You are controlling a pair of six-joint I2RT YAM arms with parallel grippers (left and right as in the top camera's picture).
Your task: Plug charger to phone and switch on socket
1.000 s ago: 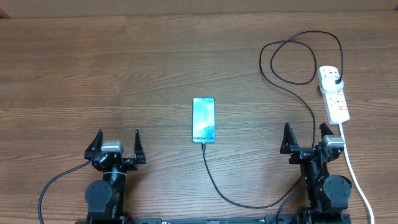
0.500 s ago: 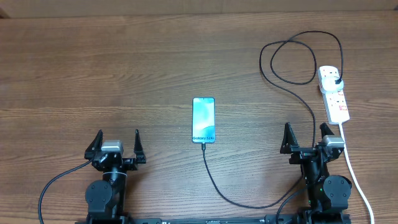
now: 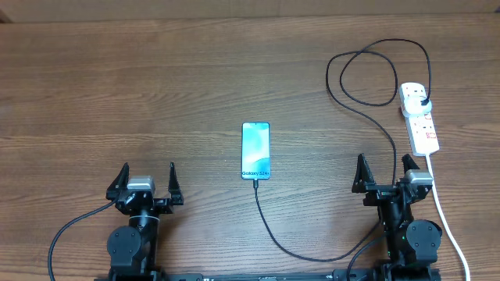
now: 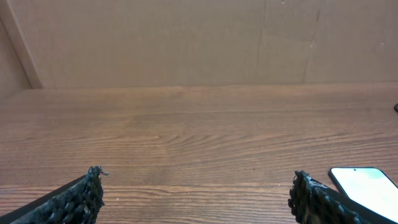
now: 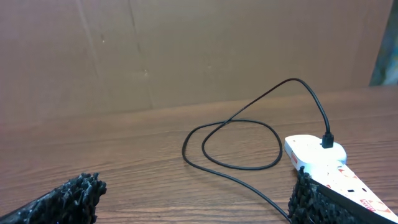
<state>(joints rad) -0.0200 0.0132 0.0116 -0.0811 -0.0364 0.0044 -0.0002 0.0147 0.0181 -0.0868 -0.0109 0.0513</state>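
Though flat, phone [image 3: 255, 150] lengthwise, base nearward

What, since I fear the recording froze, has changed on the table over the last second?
Nothing visibly changed. The left hand and right hand are open and empty as before; the phone, the charger running from it to the socket, and the socket itself lie where they were.
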